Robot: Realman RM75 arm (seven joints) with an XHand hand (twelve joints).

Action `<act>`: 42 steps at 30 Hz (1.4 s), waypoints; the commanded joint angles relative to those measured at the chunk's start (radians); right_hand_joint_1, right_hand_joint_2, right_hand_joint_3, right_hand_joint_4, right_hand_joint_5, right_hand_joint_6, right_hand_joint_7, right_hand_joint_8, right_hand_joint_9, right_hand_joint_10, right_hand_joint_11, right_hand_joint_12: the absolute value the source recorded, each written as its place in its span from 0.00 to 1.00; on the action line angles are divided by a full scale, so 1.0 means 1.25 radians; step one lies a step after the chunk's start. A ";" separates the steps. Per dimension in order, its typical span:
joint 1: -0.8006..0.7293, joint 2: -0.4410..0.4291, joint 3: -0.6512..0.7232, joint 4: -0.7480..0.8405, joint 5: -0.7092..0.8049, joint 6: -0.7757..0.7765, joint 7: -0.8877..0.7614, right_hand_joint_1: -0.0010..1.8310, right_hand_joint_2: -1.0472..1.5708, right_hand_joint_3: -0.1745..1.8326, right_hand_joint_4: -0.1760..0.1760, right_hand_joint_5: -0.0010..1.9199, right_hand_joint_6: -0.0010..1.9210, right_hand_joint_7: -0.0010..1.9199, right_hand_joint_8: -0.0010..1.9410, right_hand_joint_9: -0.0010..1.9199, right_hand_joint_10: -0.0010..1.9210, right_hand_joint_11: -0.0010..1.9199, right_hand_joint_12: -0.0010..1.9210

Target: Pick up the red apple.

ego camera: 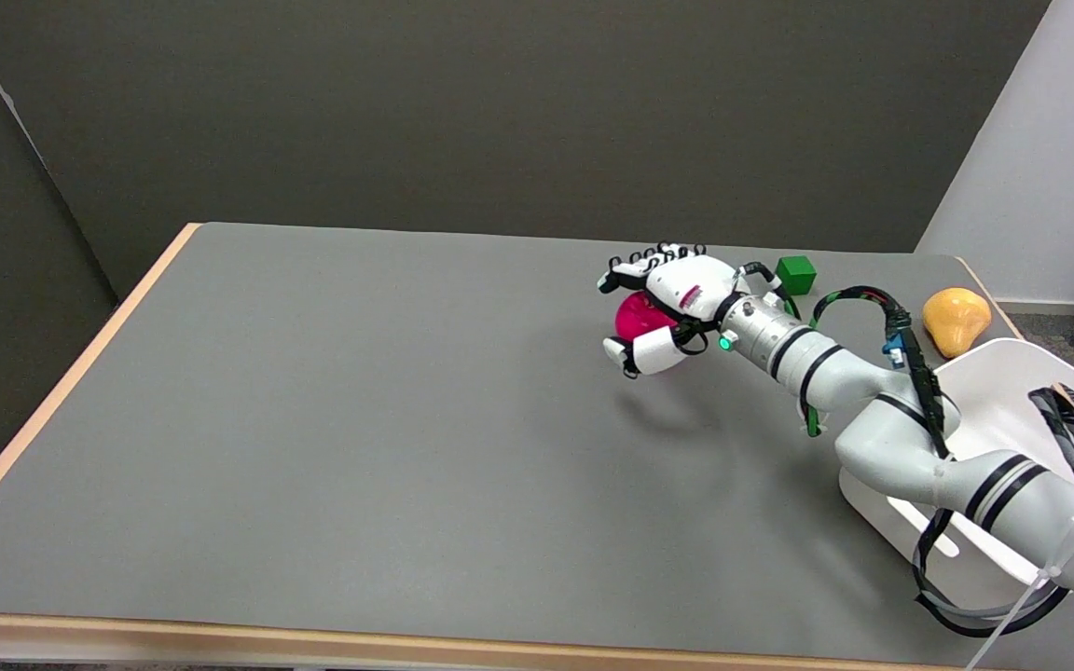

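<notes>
We see the round red apple [638, 317] tucked under our black-and-white right hand [672, 303], thumb and fingers curled around it, above the grey desk [360, 419]; whether it is lifted, we cannot tell.

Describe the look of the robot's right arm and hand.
The right arm is glossy white, in rounded segments with black bands at the joints. A silver wrist cuff carries a small green light. Black and green cables loop along it. The right hand is white with black fingertips and a small pink label.
</notes>
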 commanded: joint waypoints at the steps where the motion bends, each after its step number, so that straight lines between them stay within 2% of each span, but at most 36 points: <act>1: 0.006 -0.003 0.005 -0.048 -0.003 0.026 0.006 0.20 0.63 0.57 0.75 0.14 0.29 0.18 0.22 0.14 0.39 0.05 0.60; 15: 0.063 -0.019 -0.030 -0.103 0.006 0.048 0.006 0.20 0.63 0.57 0.75 0.14 0.30 0.18 0.22 0.14 0.39 0.05 0.60; 30: 0.035 -0.020 -0.029 -0.105 0.007 0.049 0.006 0.22 0.63 0.57 0.76 0.15 0.30 0.18 0.22 0.14 0.39 0.05 0.60; 42: 0.010 -0.002 -0.025 -0.074 0.007 0.083 0.006 0.30 0.65 0.54 0.80 0.17 0.33 0.23 0.22 0.18 0.43 0.07 0.65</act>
